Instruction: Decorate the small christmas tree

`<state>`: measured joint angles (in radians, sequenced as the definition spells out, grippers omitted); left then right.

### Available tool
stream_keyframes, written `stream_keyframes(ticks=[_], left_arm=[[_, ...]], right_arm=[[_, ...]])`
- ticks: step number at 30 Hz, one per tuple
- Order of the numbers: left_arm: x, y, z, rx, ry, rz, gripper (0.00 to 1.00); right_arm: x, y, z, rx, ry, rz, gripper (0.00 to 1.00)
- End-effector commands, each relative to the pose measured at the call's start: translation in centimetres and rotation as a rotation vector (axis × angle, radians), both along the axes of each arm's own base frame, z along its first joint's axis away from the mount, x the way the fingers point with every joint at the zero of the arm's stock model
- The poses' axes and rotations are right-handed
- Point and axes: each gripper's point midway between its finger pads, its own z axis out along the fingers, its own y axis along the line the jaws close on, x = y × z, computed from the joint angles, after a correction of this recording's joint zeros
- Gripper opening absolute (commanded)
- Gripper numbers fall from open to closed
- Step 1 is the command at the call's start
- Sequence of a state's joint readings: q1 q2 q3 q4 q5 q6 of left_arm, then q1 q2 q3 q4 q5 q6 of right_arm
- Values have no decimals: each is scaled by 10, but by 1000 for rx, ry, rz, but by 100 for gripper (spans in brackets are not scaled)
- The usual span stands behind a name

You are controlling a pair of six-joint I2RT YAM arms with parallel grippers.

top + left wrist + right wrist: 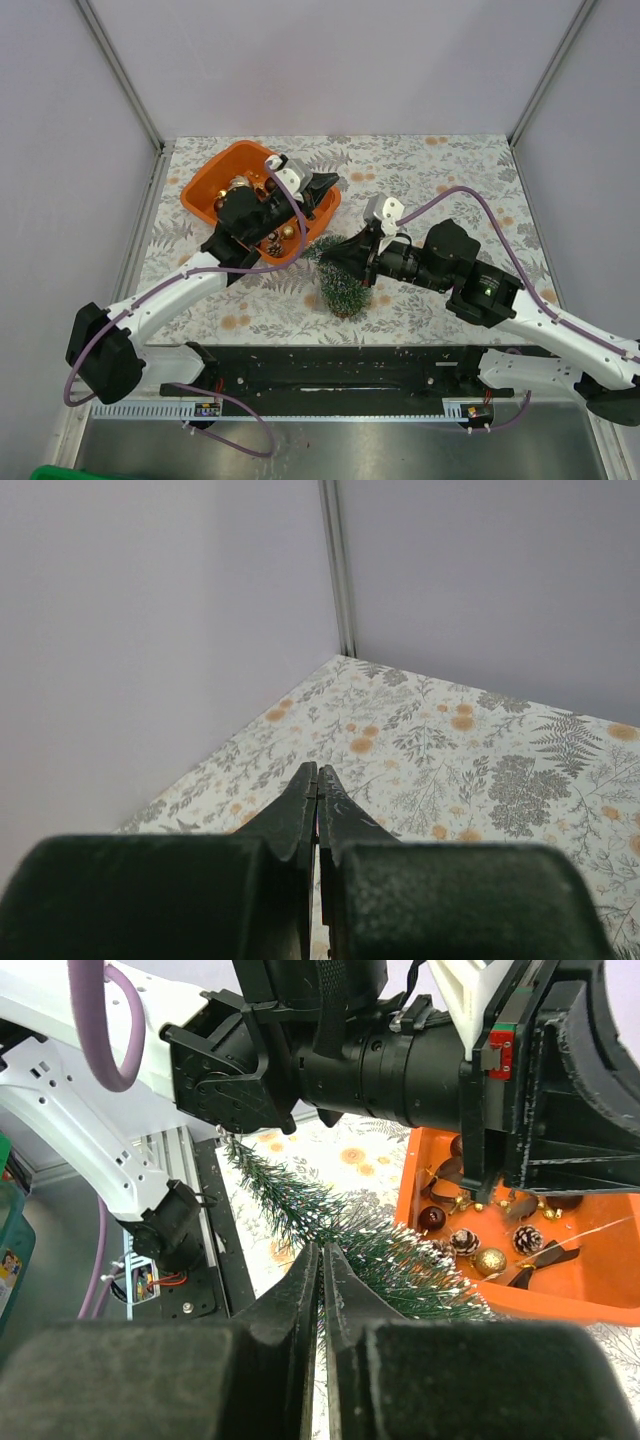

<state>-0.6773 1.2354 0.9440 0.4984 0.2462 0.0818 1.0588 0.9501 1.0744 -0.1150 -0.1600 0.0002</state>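
Observation:
The small christmas tree point(346, 288), dark green with white-frosted needles, lies tilted just right of the orange tray point(200, 186). My right gripper point(335, 257) is shut on the tree's middle. In the right wrist view the jaws point(321, 1252) close into the needles, and the tree point(400, 1260) runs from its thin tip at upper left to its wide end by the tray point(600, 1302). My left gripper point(330, 183) hangs above the tray's right end, shut point(318, 772). A thin coloured sliver shows between its pads; I cannot tell what it is.
The tray holds several ornaments: a pine cone point(463, 1241), a gold ball point(489, 1261) and a dark red ball point(432, 1219). The left arm's wrist point(400, 1060) hangs over the tray. The floral tablecloth point(480, 750) is walled by grey panels.

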Motion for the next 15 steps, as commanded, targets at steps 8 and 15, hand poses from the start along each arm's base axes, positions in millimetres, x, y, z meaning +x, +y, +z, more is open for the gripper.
stream_keyframes(ticks=[8, 15], left_arm=[[-11, -33, 74, -82, -195, -114, 0], [-30, -64, 71, -70, -160, -249, 0]], right_arm=[[-8, 12, -23, -34, 73, 55, 0], [-5, 17, -26, -37, 79, 55, 0]])
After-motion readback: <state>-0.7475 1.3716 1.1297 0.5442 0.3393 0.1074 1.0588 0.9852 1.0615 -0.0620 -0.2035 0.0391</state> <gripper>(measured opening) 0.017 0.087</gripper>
